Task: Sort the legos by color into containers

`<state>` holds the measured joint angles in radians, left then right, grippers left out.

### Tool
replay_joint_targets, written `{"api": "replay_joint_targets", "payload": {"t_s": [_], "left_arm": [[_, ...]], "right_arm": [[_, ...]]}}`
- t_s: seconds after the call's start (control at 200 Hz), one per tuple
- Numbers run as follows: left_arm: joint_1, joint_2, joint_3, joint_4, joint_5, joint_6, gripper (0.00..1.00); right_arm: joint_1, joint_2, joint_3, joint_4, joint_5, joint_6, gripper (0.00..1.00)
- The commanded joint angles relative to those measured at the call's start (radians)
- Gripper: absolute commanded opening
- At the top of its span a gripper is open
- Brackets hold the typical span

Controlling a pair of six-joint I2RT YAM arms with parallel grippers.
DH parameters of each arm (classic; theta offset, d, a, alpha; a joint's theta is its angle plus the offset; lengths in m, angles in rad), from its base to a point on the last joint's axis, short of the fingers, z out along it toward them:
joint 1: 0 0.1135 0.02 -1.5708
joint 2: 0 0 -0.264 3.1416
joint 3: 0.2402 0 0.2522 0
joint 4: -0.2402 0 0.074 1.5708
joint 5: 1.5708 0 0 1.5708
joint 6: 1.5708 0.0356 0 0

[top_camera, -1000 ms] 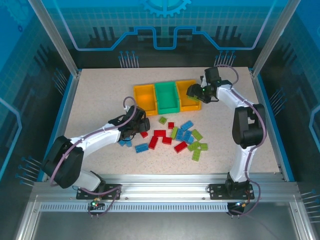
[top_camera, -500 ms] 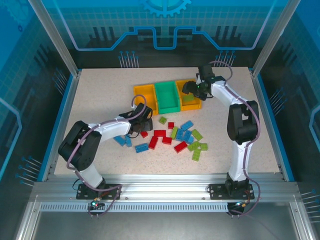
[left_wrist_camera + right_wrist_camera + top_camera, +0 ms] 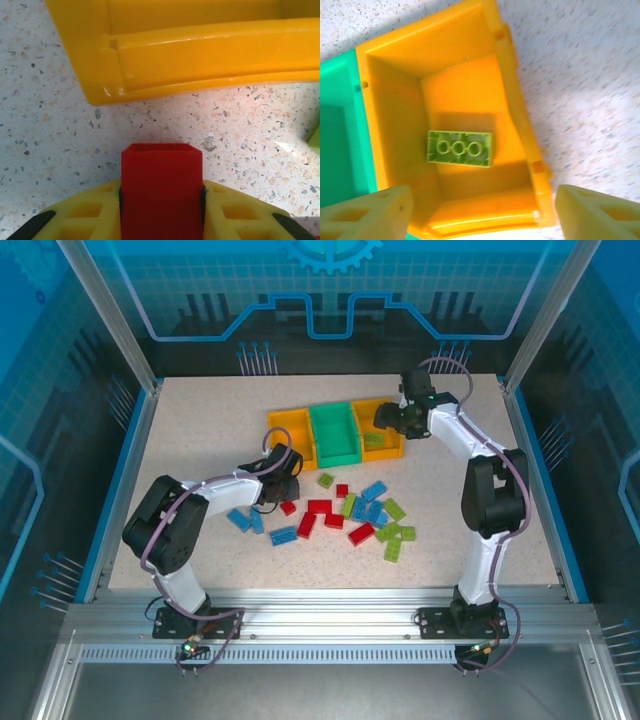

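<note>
My left gripper point(image 3: 161, 200) is shut on a red lego point(image 3: 161, 190), held low over the table just in front of the left yellow bin point(image 3: 200, 45). From above, this gripper point(image 3: 283, 478) sits by that bin's point(image 3: 290, 430) front corner. My right gripper point(image 3: 482, 210) is open above the right yellow bin point(image 3: 395, 125), with nothing between its fingers. A light green lego point(image 3: 459, 148) lies upside down on that bin's floor. The green bin point(image 3: 333, 432) stands between the two yellow ones. Several loose red, blue and green legos point(image 3: 350, 515) lie in front of the bins.
Two blue legos point(image 3: 243, 520) lie near my left forearm, and a red one point(image 3: 288, 508) lies just below my left gripper. The table point(image 3: 200, 420) is bare left of the bins and to the right of the pile. A blue frame edges it.
My left arm swung its elbow right and lowered the gripper in front of the left yellow bin. The right gripper shifted over the right yellow bin, where the green lego now lies uncovered.
</note>
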<state>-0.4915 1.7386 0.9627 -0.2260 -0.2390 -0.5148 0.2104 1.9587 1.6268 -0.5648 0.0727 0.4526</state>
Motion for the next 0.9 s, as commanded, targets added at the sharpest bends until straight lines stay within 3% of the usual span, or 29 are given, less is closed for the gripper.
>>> {"api": "replay_joint_targets", "payload": {"t_s": [0.0,0.18,0.405,0.475,0.55,0.72,0.895], "left_arm": [[0.006,-0.012,0.01,0.013,0.036,0.006,0.21],[0.005,-0.081,-0.028,0.015,0.044,-0.028,0.18],[-0.023,-0.194,-0.057,0.011,0.02,-0.025,0.18],[-0.022,-0.185,-0.039,-0.023,0.005,-0.027,0.19],[-0.023,-0.178,-0.025,-0.05,-0.005,-0.037,0.14],[-0.023,-0.232,0.005,-0.031,-0.029,-0.033,0.18],[-0.017,-0.167,0.16,-0.072,-0.051,0.029,0.19]], "right_arm": [[-0.018,-0.003,-0.03,-0.007,0.118,-0.115,0.67],[-0.055,0.106,0.007,-0.011,0.07,-0.17,0.51],[-0.079,0.162,0.024,0.023,-0.004,-0.202,0.43],[-0.079,0.163,0.027,0.023,0.001,-0.198,0.43],[-0.082,0.16,0.022,0.013,0.008,-0.186,0.34],[-0.082,0.131,-0.034,0.015,-0.02,-0.185,0.17],[-0.074,0.066,-0.143,0.044,-0.041,-0.164,0.15]]}}
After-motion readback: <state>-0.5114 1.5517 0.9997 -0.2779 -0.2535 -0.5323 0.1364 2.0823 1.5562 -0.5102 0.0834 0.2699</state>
